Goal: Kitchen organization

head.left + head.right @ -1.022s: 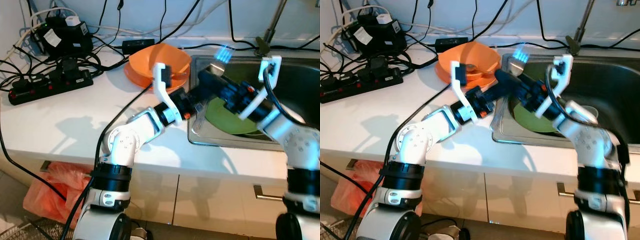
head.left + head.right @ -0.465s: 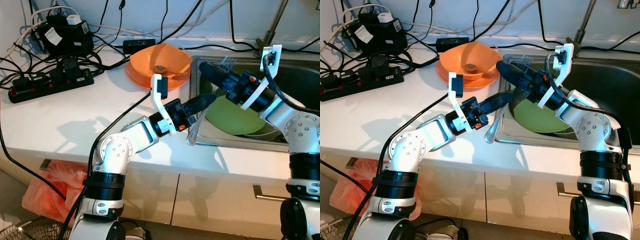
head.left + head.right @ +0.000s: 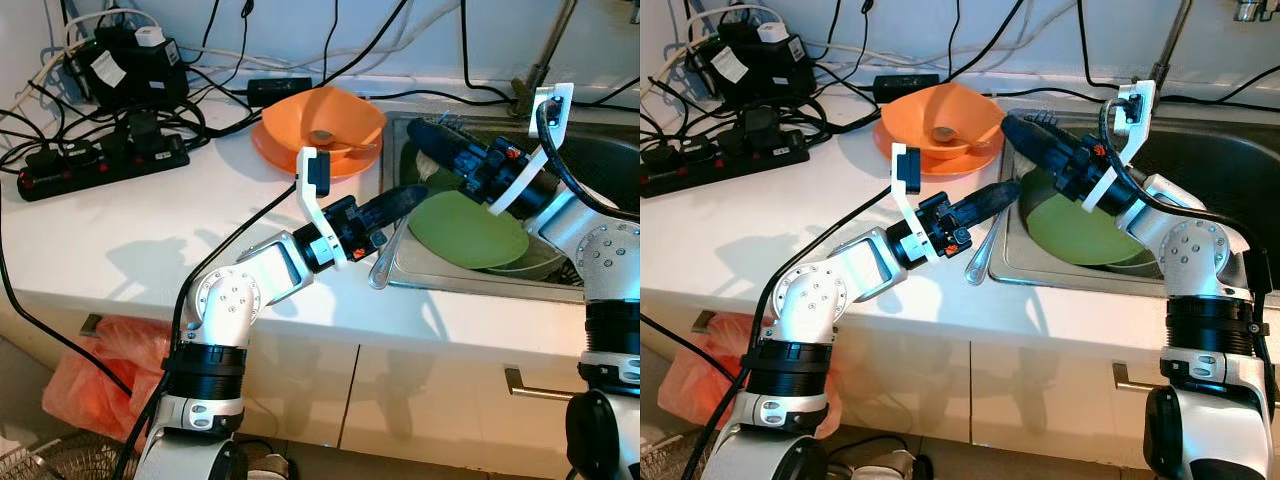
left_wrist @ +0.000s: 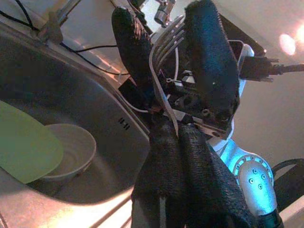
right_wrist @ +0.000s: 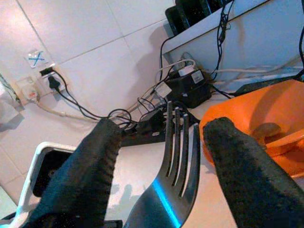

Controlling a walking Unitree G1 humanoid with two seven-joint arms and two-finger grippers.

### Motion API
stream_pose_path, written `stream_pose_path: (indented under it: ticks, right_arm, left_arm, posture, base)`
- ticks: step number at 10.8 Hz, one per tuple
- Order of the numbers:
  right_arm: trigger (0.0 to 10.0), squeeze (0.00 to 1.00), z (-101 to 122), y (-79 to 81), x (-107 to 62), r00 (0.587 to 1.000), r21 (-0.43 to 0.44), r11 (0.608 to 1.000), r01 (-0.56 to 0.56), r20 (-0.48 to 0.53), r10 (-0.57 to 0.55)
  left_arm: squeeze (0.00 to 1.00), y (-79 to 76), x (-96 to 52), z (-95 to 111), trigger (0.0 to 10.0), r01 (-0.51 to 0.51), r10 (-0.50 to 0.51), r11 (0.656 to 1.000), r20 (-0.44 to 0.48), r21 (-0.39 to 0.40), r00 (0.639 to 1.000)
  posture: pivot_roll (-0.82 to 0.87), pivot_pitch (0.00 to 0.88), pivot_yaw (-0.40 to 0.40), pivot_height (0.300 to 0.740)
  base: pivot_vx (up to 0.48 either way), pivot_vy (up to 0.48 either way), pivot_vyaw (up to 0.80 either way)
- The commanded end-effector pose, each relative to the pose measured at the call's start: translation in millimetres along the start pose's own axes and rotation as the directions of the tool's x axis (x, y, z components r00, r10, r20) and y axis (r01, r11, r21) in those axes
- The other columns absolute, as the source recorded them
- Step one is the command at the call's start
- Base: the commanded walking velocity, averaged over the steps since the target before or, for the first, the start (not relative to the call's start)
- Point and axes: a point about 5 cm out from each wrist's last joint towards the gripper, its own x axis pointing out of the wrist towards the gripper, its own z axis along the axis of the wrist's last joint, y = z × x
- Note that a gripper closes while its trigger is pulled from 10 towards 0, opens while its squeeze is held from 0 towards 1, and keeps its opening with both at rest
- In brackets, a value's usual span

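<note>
A metal fork (image 3: 385, 258) slants over the left rim of the sink (image 3: 470, 287), tines up and handle end down by the counter edge. My left gripper (image 3: 408, 196) is shut on its middle. My right gripper (image 3: 430, 152) reaches in from the sink side and stands open, its fingers (image 5: 95, 161) on either side of the fork's tines (image 5: 180, 137) without pressing on them. In the left wrist view the tines (image 4: 164, 52) rise between the right gripper's two fingers. A green plate (image 3: 470, 230) leans on a white bowl (image 3: 548, 264) inside the sink.
An orange bowl (image 3: 322, 112) holding a spoon sits on an orange plate just left of the sink. Power strips (image 3: 100, 160), adapters and many black cables crowd the counter's back left. The faucet (image 3: 545, 50) stands behind the sink. An orange bag (image 3: 100, 380) hangs from a cabinet handle.
The right arm has drawn back a little toward the sink, and the two grippers stand less tightly together. The left gripper keeps hold of the fork, whose handle end now hangs nearer the counter edge.
</note>
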Motion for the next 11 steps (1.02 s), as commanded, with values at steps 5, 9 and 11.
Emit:
stream_pose_path:
  ticks: [5, 9, 11]
  right_arm:
    - [0.0, 0.0, 3.3, 0.8, 0.3, 1.0, -0.024, 1.0, -0.015, -0.002, 0.015]
    - [0.0, 0.0, 2.6, 0.2, -0.2, 1.0, -0.03, 0.999, -0.011, -0.002, 0.011]
    - [0.0, 0.0, 2.0, 0.4, -0.2, 1.0, -0.031, 0.999, -0.012, -0.004, 0.012]
  left_arm:
    - [0.0, -6.4, 2.0, 1.1, 0.0, 0.043, -0.043, 0.999, -0.002, 0.012, 0.999]
    - [0.0, -8.4, 2.9, 1.5, 0.0, 0.056, -0.056, 0.998, -0.004, 0.01, 0.998]
    - [0.0, -8.5, 3.0, 1.8, 0.0, 0.056, -0.056, 0.998, -0.006, 0.014, 0.998]
  posture:
    - [0.12, 0.031, 0.027, 0.74]
    - [0.12, 0.032, 0.028, 0.74]
    - [0.11, 0.031, 0.031, 0.74]
  base:
    - [0.0, 0.0, 0.0]
    - [0.0, 0.0, 0.0]
    - [0.0, 0.0, 0.0]
